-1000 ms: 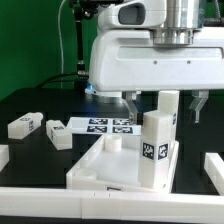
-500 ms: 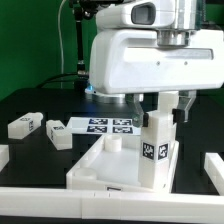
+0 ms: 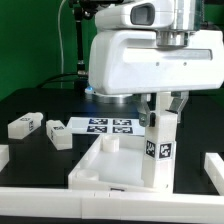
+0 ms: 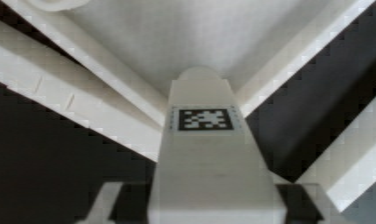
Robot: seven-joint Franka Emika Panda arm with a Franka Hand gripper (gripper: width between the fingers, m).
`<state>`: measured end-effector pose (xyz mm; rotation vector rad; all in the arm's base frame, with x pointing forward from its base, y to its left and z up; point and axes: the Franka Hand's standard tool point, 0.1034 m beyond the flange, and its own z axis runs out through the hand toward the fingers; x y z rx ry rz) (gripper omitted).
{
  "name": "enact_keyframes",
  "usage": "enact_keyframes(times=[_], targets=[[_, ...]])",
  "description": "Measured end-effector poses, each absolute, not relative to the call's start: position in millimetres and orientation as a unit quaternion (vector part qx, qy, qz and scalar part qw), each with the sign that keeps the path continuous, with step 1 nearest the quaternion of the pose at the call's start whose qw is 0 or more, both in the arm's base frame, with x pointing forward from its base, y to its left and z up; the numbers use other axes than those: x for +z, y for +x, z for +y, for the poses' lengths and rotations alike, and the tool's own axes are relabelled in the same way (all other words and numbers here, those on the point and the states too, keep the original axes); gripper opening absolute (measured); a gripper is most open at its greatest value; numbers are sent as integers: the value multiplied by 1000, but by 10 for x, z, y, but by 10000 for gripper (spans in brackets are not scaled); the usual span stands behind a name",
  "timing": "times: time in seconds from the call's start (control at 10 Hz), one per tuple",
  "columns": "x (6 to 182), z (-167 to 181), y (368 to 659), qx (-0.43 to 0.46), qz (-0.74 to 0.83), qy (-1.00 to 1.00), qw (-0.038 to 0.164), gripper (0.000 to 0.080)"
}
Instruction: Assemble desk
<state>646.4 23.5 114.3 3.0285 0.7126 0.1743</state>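
Observation:
The white desk tabletop (image 3: 105, 168) lies rim-up at the front centre of the exterior view. A white square leg (image 3: 160, 150) with a black-and-white tag stands upright in its near right corner. My gripper (image 3: 162, 108) points straight down over the leg's top and is shut on it. In the wrist view the tagged leg (image 4: 206, 130) runs between my fingers (image 4: 124, 205), whose dark pads press its two sides, with the tabletop's rim (image 4: 69, 75) below. My gripper (image 4: 210, 206) shows at the edge of that view.
Two loose white legs (image 3: 25, 125) (image 3: 58, 136) lie on the black table at the exterior view's left. The marker board (image 3: 105, 126) lies behind the tabletop. A white bar (image 3: 213, 166) lies at the right. A long white bar (image 3: 60, 206) runs along the front edge.
The arm has kept its height over the upright leg, and the fingers, spread wide a second ago, have closed on its top. The leg has shifted slightly.

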Motion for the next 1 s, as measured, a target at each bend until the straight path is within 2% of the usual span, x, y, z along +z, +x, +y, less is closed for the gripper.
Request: enact_keyframes(times=[0.5,1.0], targets=[[1137,295,6461,57,-30,998,-13,290],[1134,405,6475,51,-268,962,-27,290]])
